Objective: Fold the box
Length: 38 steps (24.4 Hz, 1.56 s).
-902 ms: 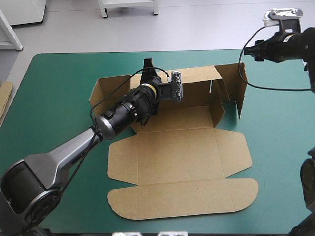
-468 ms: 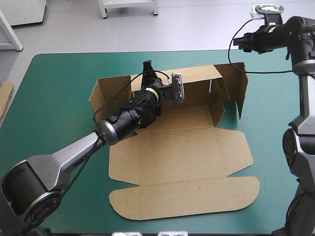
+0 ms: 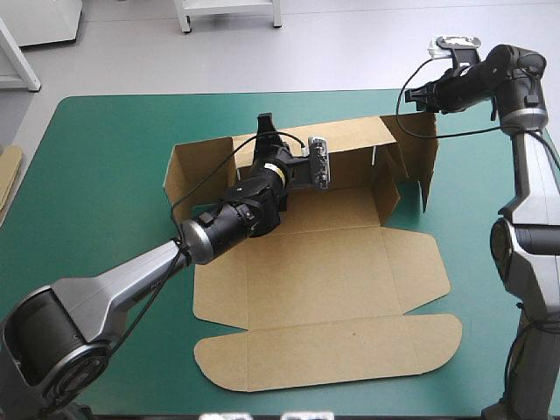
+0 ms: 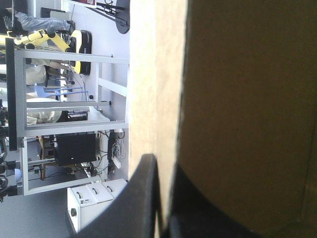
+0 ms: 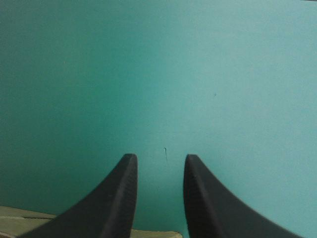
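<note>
Progress partial: found back wall of box (image 3: 324, 289) raised, pinched in left tool (image 3: 264, 131); right tool (image 5: 158, 157) narrowly parted, empty, over table (image 3: 105, 157); near panels flat, untucked.

Left arm (image 3: 122, 284) comes in low from the near left, stretched forward. Left gripper (image 3: 267, 131) pinches the box (image 3: 350, 162) wall, fingers nearly together. Right arm (image 3: 525, 184) is raised at the far right (elbow bent), wrist turned leftward. Right gripper (image 5: 159, 158) has its fingers apart.
</note>
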Each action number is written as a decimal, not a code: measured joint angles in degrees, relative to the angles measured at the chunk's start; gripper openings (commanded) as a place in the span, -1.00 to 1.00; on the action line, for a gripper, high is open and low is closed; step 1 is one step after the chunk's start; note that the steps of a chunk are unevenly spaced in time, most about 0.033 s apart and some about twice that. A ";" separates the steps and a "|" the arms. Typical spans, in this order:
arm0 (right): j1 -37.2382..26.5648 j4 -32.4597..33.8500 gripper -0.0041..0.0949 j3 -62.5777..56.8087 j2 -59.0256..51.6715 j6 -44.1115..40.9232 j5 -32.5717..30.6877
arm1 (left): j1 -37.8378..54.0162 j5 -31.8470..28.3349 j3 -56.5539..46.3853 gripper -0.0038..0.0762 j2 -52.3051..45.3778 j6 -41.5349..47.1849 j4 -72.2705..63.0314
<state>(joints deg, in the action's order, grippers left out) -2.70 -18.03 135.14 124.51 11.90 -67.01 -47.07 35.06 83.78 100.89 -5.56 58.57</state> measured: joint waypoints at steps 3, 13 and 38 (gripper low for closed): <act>0.18 -0.91 -0.54 0.00 0.05 1.09 -0.57 | 0.00 0.00 -0.10 -0.93 0.00 0.00 -0.10; 0.54 -2.36 -0.54 -0.30 0.05 2.03 -4.17 | -0.58 0.88 -0.10 -0.92 0.00 0.14 -0.23; 2.17 -5.80 -0.54 -11.87 -6.22 5.30 -4.19 | -0.59 1.32 -0.10 -0.92 0.00 0.24 -0.29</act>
<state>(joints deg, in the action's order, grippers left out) -0.53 -23.83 123.27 118.28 17.21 -71.21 -47.66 36.38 83.68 100.89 -5.32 58.27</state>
